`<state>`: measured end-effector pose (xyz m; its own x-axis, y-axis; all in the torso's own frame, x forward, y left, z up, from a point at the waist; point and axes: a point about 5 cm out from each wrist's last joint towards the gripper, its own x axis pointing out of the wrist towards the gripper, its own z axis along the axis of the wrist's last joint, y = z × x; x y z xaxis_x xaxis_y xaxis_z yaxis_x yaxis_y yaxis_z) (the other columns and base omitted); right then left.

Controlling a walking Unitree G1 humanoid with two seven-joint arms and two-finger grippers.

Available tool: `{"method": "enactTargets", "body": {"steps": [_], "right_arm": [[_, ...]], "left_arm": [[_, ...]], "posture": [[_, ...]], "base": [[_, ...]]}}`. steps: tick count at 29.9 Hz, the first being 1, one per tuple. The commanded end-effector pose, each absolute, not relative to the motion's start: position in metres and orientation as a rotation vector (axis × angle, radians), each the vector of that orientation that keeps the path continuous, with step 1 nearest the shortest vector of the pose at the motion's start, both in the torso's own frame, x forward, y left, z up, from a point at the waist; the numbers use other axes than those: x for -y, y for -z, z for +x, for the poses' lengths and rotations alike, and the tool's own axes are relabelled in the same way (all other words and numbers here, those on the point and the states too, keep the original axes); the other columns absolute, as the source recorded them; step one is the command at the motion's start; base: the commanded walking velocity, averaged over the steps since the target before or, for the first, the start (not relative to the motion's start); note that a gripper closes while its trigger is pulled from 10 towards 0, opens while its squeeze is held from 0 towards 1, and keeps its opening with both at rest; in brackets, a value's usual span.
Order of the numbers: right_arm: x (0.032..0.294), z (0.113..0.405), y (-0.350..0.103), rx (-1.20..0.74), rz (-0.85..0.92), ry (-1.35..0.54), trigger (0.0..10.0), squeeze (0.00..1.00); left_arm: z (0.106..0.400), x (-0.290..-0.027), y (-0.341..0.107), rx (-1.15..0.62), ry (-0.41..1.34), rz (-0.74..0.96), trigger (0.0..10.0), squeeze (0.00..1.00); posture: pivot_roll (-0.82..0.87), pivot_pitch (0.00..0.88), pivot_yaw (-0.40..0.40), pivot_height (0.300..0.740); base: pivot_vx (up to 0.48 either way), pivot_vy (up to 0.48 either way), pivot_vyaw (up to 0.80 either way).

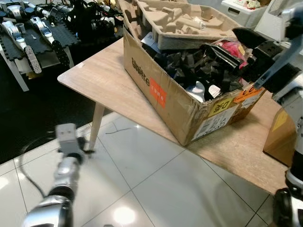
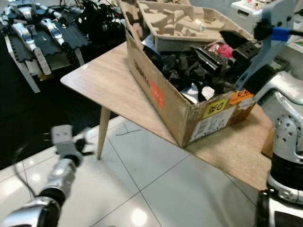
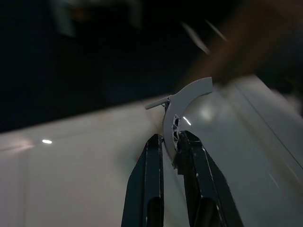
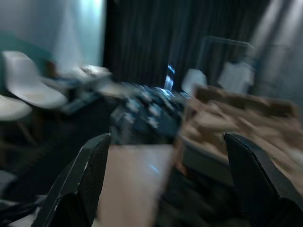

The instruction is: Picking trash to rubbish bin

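My left gripper hangs low over the white tile floor, near the table leg. It is shut on a thin grey curved plastic piece that sticks out past the fingertips. My right gripper is raised over the open cardboard box on the wooden table. Its fingers are spread wide apart with nothing between them. The box holds black foam scraps, a moulded pulp tray and something pink.
A dark bench at the back left carries robot parts. A second brown box stands at the table's right end. A thin cable lies on the floor by the table leg.
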<state>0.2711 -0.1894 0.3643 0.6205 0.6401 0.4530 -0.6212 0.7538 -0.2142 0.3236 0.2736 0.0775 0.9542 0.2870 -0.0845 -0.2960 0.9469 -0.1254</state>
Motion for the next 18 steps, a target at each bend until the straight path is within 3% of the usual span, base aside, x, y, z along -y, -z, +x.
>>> {"method": "enactTargets", "body": {"steps": [1, 5, 11, 15, 18], "right_arm": [[0.187, 0.263, -0.37, 0.59, -0.038, -0.769, 10.0, 0.0], [0.174, 0.25, -0.358, 0.615, 0.012, -0.936, 10.0, 0.0], [0.17, 0.247, -0.351, 0.605, 0.042, -1.002, 10.0, 0.0], [0.165, 0.241, -0.341, 0.576, 0.092, -1.112, 10.0, 0.0], [0.162, 0.237, -0.334, 0.539, 0.083, -1.161, 10.0, 0.0]], "left_arm": [[0.323, -0.28, -0.082, -0.037, -0.334, -0.148, 10.0, 0.0], [0.328, -0.312, -0.123, 0.184, -0.37, -0.326, 10.0, 0.0], [0.337, -0.315, -0.165, 0.378, -0.197, -0.453, 10.0, 0.0], [0.327, -0.267, -0.235, 0.641, 0.46, -0.527, 10.0, 0.0], [0.318, -0.247, -0.248, 0.671, 0.627, -0.513, 10.0, 0.0]], "posture": [[-0.02, 0.103, -0.03, 0.74], [-0.01, 0.105, -0.034, 0.74], [-0.01, 0.105, -0.035, 0.74], [0.0, 0.104, -0.035, 0.74], [0.0, 0.104, -0.034, 0.74]], "base": [[0.0, 0.0, 0.0], [0.0, 0.0, 0.0], [0.0, 0.0, 0.0], [0.0, 0.0, 0.0], [0.0, 0.0, 0.0]]}}
